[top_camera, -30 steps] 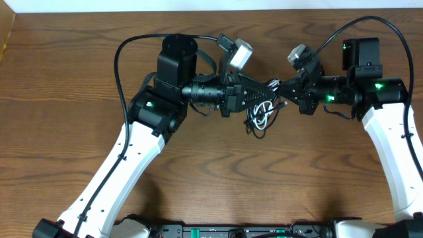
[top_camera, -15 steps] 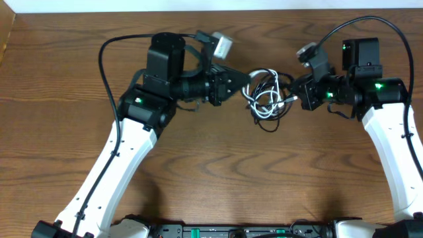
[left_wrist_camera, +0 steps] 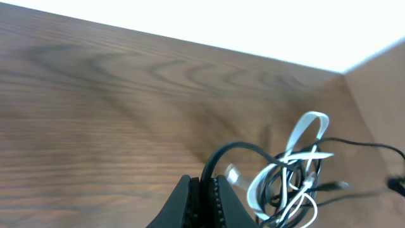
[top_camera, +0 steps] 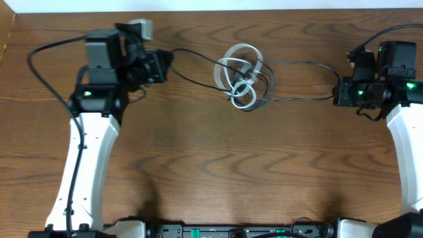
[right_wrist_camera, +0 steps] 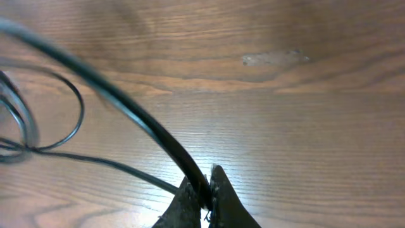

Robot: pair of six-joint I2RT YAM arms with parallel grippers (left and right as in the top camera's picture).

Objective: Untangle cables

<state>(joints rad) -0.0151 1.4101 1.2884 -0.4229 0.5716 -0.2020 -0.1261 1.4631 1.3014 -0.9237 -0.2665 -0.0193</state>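
Cables (top_camera: 241,79) hang tangled in one knot over mid-table (top_camera: 198,165), toward the far edge. Overhead: the white cable (top_camera: 238,47) is looped in the knot. The black cable (top_camera: 301,99) runs out of it both ways, to the left gripper (top_camera: 166,61) and the right gripper (top_camera: 336,96), which are well apart at opposite sides.

Left wrist: jaws pressed together, pinching the black cable (left_wrist_camera: 234,147), which arcs up and over to the knot. White loops (left_wrist_camera: 307,126) stand up just beyond.

Right wrist: jaws pressed together on the black cable (right_wrist_camera: 126,107), which slants away up-left, blurred. Thin black strands (right_wrist_camera: 76,120) curve over the wood at left.
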